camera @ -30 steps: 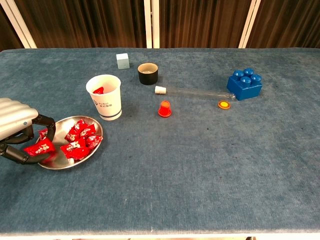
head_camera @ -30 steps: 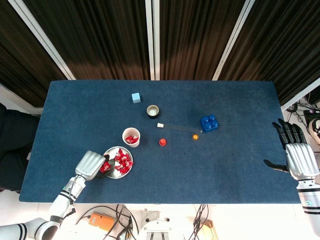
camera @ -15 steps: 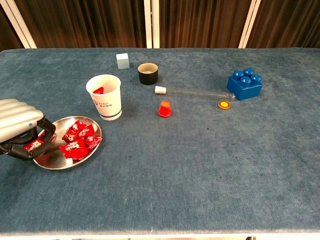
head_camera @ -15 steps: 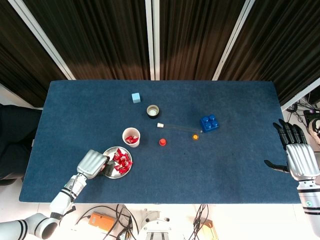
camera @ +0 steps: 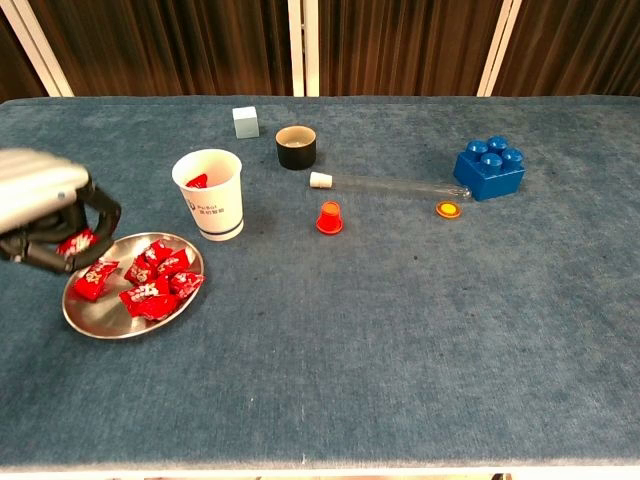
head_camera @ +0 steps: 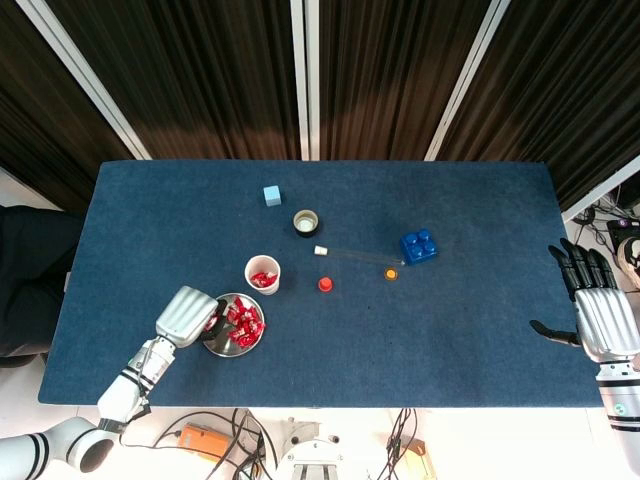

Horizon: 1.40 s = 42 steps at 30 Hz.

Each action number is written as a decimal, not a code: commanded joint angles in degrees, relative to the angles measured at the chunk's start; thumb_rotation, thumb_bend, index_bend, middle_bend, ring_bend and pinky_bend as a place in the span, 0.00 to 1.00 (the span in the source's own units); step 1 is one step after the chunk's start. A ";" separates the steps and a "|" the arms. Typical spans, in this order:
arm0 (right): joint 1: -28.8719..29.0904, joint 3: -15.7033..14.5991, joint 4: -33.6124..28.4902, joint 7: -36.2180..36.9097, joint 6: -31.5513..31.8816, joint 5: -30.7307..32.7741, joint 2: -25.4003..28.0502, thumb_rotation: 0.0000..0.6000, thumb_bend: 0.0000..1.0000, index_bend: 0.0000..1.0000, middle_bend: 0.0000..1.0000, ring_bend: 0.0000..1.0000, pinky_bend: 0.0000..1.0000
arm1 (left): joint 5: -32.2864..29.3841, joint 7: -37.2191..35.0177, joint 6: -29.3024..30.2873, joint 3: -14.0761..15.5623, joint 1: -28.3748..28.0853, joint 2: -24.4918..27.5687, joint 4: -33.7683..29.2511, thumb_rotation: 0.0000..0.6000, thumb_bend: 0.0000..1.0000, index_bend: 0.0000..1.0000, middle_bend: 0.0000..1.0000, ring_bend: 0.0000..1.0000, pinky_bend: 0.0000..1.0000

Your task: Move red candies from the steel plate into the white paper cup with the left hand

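- My left hand [camera: 45, 212] hangs above the left edge of the plate [camera: 100, 318], fingers curled round one red candy [camera: 76, 242]; the candy sits pinched in the fingers, clear of the plate.
- From the head view the same hand [head_camera: 187, 315] covers the plate's left rim [head_camera: 215, 346], and I can make out only a bit of the held candy there.
- The candies [camera: 150, 280] left on the plate lie heaped toward its right half, with one [camera: 92, 281] apart on the left side.
- The cup [camera: 210, 193] stands upright just beyond the plate and to its right, with red wrappers showing inside [head_camera: 263, 279].
- My right hand [head_camera: 592, 305] hangs off the table's right edge, well away from everything, fingers straight and spread, holding nothing.
- Beyond the cup stand a pale cube [camera: 245, 121] and a black pot [camera: 296, 147].
- A clear tube [camera: 385, 184] lies on its side between the pot and the blue brick [camera: 489, 167], its white-capped end toward the pot.
- A red cap [camera: 329, 217] sits near the tube's white end, an orange disc [camera: 449, 209] just in front of the brick.
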 commanded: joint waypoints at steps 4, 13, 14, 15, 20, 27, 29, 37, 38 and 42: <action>-0.11 -0.06 0.20 0.31 0.25 -0.25 -0.05 1.00 0.10 0.00 0.00 0.00 0.00 | -0.13 -4.31 -0.34 -5.99 -4.03 2.18 -4.28 1.00 0.49 0.70 0.97 0.90 0.82; -0.83 -0.29 1.02 1.41 0.93 -0.08 -0.13 1.00 0.10 0.00 0.00 0.00 0.00 | -7.72 -7.16 -7.39 -12.93 -11.55 -1.34 -1.66 1.00 0.49 0.70 0.97 0.90 0.82; -0.89 -0.37 1.15 1.59 0.92 -0.13 -0.17 1.00 0.10 0.00 0.00 0.00 0.00 | -8.80 -6.91 -8.10 -13.40 -12.40 -2.09 -0.76 1.00 0.49 0.70 0.97 0.90 0.82; -0.93 -0.41 1.28 1.72 0.91 -0.13 -0.19 1.00 0.10 0.00 0.00 0.00 0.00 | -9.58 -6.58 -8.54 -13.64 -12.95 -2.67 0.01 1.00 0.49 0.70 0.97 0.90 0.82; -1.11 -0.41 1.83 2.32 1.00 0.02 -0.17 1.00 0.10 0.00 0.00 0.00 0.00 | -13.65 -3.73 -10.04 -13.80 -14.97 -4.98 3.64 0.99 0.47 0.70 0.97 0.90 0.82; -0.99 -0.43 2.51 2.86 0.57 0.11 -0.43 1.00 0.10 0.00 0.00 0.00 0.00 | -16.81 -1.00 -9.36 -12.87 -15.29 -5.60 4.69 0.99 0.38 0.64 0.97 0.90 0.82; -0.95 -0.42 2.61 2.87 0.53 0.05 -0.48 1.00 0.10 0.00 0.00 0.00 0.00 | -17.28 -0.21 -8.84 -12.58 -15.28 -5.58 4.66 0.99 0.31 0.59 0.97 0.90 0.82; -0.91 -0.32 2.40 2.70 0.61 -0.06 -0.40 1.00 0.10 0.00 0.00 0.00 0.00 | -17.04 -0.93 -6.32 -12.33 -14.96 -6.09 4.52 0.86 0.12 0.40 0.97 0.90 0.82; -0.92 -0.32 2.38 2.67 0.61 -0.06 -0.41 1.00 0.10 0.00 0.00 0.00 0.00 | -16.99 -1.01 -6.28 -12.23 -14.97 -6.06 4.55 0.86 0.11 0.39 0.97 0.90 0.82; -0.88 -0.32 2.32 2.56 0.52 -0.04 -0.45 1.00 0.10 0.00 0.00 0.00 0.00 | -16.96 -1.15 -6.11 -11.89 -15.03 -6.06 4.82 0.81 0.09 0.34 0.97 0.90 0.82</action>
